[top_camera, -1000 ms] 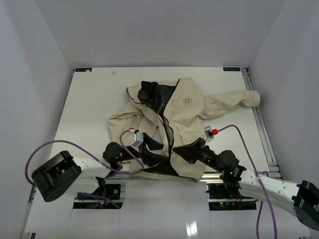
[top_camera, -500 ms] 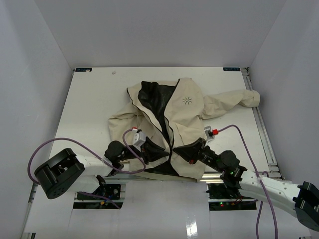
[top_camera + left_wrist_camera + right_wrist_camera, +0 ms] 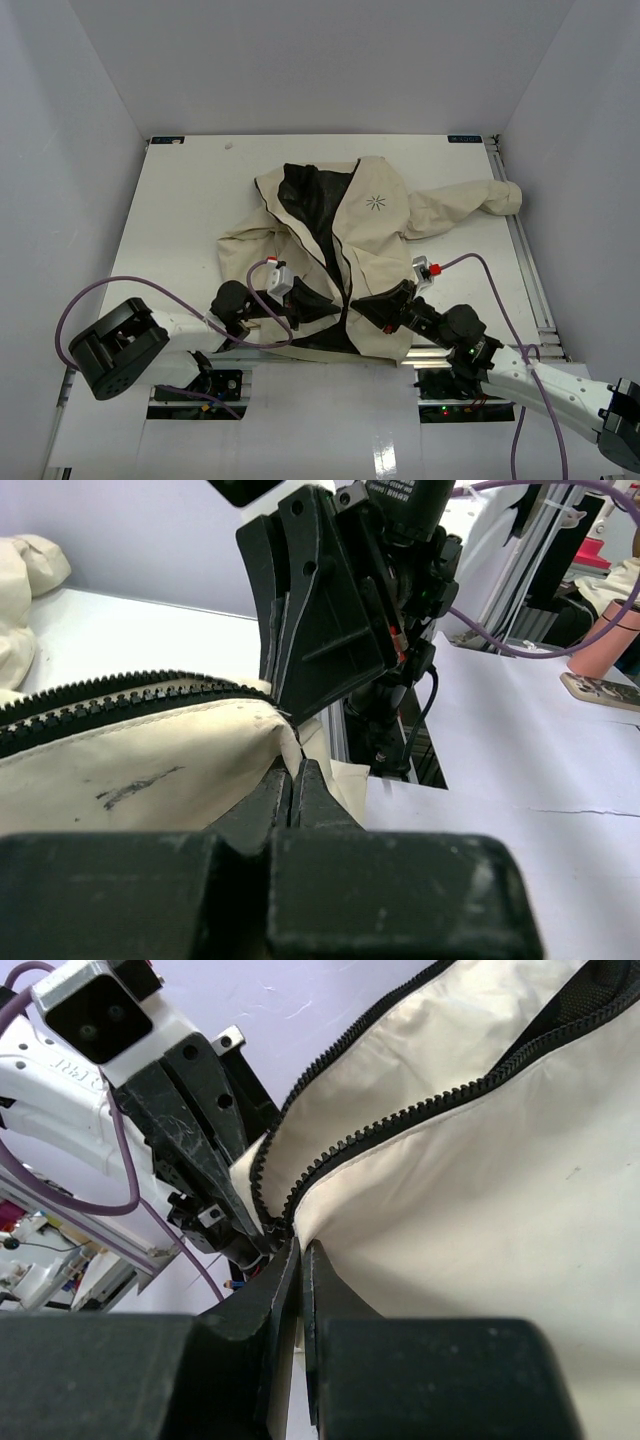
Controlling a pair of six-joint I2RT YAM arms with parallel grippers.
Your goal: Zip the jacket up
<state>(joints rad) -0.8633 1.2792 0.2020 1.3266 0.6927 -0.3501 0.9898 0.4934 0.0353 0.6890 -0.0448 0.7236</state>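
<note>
The cream jacket [image 3: 375,235] lies spread on the table with its front open, showing black lining [image 3: 305,195] and the dark zipper [image 3: 335,265]. At its near hem the two grippers face each other across the zipper's bottom end. My left gripper [image 3: 337,307] is shut on the jacket's left bottom corner [image 3: 270,720], jaws pressed together at the hem [image 3: 294,763] below the zipper teeth [image 3: 110,692]. My right gripper [image 3: 357,300] is shut on the right hem corner [image 3: 301,1245], just under the two rows of zipper teeth [image 3: 400,1120], which stand apart.
One sleeve [image 3: 480,200] stretches to the table's right edge by a metal rail [image 3: 530,270]. The other sleeve [image 3: 245,245] is bunched at the left. Purple cables [image 3: 110,295] loop from both wrists. Grey walls close in the white table [image 3: 180,190].
My left gripper closed on the hem at the zipper's bottom end. The right gripper stayed shut there, its arm shifting only slightly.
</note>
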